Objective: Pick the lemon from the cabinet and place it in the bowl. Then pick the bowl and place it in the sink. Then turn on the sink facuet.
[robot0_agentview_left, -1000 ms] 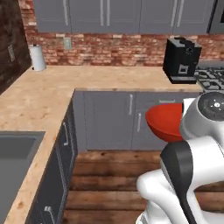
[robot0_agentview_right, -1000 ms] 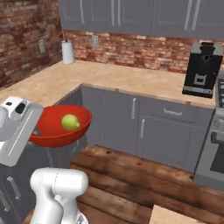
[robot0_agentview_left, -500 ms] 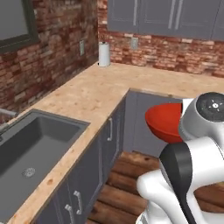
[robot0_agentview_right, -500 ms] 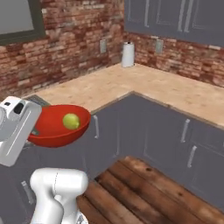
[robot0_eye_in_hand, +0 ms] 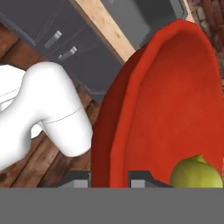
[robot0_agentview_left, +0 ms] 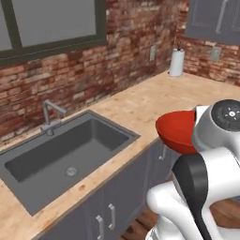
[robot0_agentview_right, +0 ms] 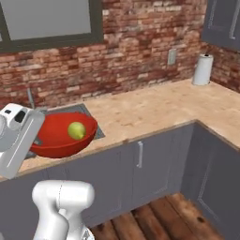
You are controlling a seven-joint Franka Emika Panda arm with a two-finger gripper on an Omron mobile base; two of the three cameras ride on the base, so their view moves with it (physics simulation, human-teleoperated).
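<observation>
Red, glossy bowl (robot0_agentview_right: 58,136): carried in the air at the end of the arm, off the front edge of the wooden counter (robot0_agentview_left: 140,105), in front of the grey floor units (robot0_agentview_right: 140,166). In the hand view its rim passes between the two dark finger tips, one tip on the outer wall, the other on the inner side; the gripper (robot0_eye_in_hand: 109,178) is closed on that rim.

Lemon (robot0_agentview_right: 76,131): yellow-green, lying inside the bowl, against the inner wall. In the hand view it sits low in the bowl, just beside the inner finger tip, not between the jaws.

Sink (robot0_agentview_left: 61,157): dark grey rectangular basin set in the counter, round silver drain on its floor. In the left base view it lies to the left of the bowl, apart from it; in the right base view the bowl overlaps the sink's corner.

Sink facuet (robot0_agentview_left: 50,115): slim grey, upright stem with bent spout, behind the basin, against the brick wall (robot0_agentview_right: 140,51).

Paper towel roll (robot0_agentview_left: 176,63): white, upright, at the far end of the counter.

Window (robot0_agentview_left: 51,23): dark-framed, above the sink.
</observation>
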